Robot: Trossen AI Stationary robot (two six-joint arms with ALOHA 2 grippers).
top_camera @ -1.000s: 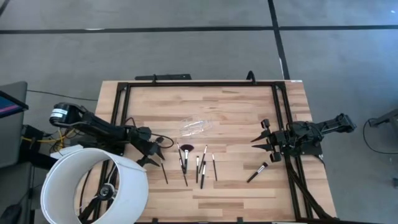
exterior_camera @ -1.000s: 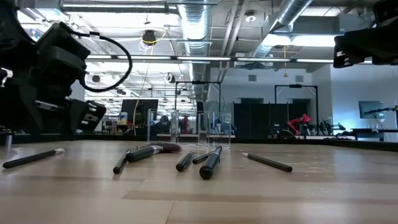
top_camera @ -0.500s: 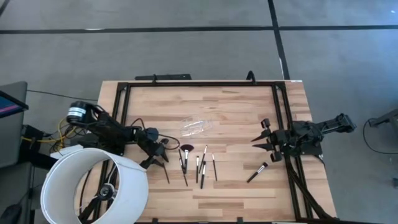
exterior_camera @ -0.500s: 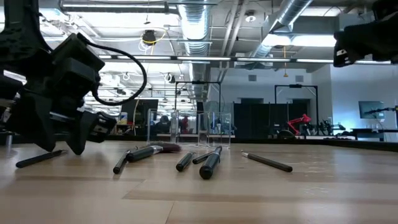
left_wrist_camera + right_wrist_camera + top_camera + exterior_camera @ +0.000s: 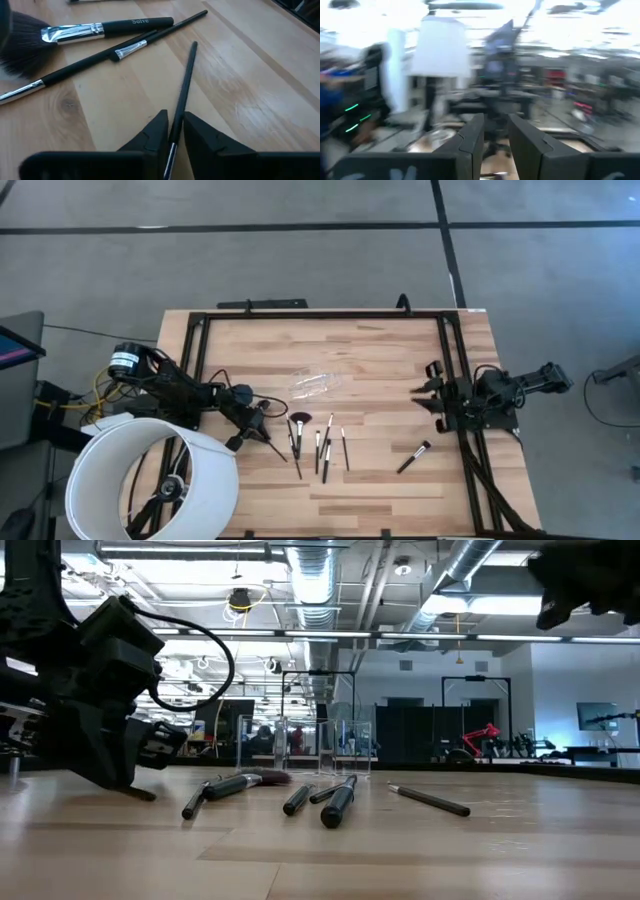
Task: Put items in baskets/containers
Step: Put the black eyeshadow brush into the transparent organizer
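Note:
Several thin black makeup brushes lie flat on the wooden table point(image 5: 380, 360): a fluffy-headed one point(image 5: 295, 432), two thin ones point(image 5: 322, 445), one point(image 5: 343, 448) and one apart point(image 5: 413, 457). The clear plastic container point(image 5: 315, 384) sits beyond them. My left gripper point(image 5: 256, 427) is low over the table, left of the group, and shut on one thin brush point(image 5: 186, 75). My right gripper point(image 5: 428, 395) hovers at the table's right edge, its fingers point(image 5: 470, 135) a little apart with nothing between them. My left gripper pinches the thin brush between its two fingers point(image 5: 158, 131) just ahead of the silver ferrule point(image 5: 170, 150). The fingers slant down from the table's left. The handle runs on ahead of them toward the near right, its free end point(image 5: 194, 46) on the wood.
A big white cylinder point(image 5: 150, 480) stands at the near left corner beside my left arm. A black frame point(image 5: 320, 315) runs round the table's edges. Bare wood lies between the brushes and the right gripper.
My left gripper has moved down to the thin brush at the left of the group, then shut on it. That brush has swung from lying near-to-far to slanting toward the near right. My right gripper has turned about its wrist at the right edge.

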